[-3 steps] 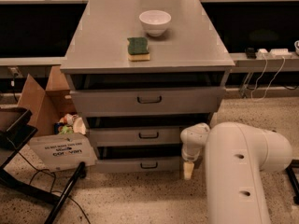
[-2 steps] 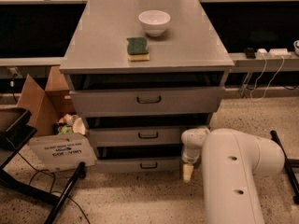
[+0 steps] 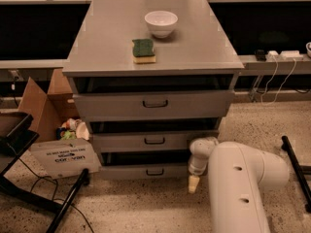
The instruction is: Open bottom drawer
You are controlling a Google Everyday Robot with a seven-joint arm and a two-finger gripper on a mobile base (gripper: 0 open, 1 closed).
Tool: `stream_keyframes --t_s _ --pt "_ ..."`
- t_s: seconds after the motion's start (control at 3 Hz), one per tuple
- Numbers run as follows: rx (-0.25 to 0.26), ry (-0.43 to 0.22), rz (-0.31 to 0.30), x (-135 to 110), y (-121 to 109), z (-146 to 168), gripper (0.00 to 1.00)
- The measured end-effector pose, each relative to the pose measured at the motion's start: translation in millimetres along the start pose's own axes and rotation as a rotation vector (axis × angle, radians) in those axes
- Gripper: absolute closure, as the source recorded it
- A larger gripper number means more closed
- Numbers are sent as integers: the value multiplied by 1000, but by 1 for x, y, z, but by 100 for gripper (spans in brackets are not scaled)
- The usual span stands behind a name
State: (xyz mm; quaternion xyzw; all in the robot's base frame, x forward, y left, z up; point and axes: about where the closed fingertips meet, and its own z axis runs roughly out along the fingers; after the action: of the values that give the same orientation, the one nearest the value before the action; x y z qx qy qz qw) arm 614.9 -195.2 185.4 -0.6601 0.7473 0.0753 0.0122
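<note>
Low at the right end of the slim grey flat-fronted bottom drawer [image 3: 127, 172], near the floor, hangs the tool [image 3: 194, 183] of the white arm [image 3: 243, 188], probably kept low to open that drawer; apart or together, I cannot tell.

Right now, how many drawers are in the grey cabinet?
3, stacked: the tallest drawer on top, the mid-height drawer under it, the bottom drawer lowest. The gripper hangs by its right end.
</note>
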Motion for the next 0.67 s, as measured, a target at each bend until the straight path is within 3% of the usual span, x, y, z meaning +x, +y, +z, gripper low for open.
stream_keyframes --t_s 0.33,0.67 --pt "-65 8 25 16 34 3 37" --pt "-76 10 27 17 40 0 61"
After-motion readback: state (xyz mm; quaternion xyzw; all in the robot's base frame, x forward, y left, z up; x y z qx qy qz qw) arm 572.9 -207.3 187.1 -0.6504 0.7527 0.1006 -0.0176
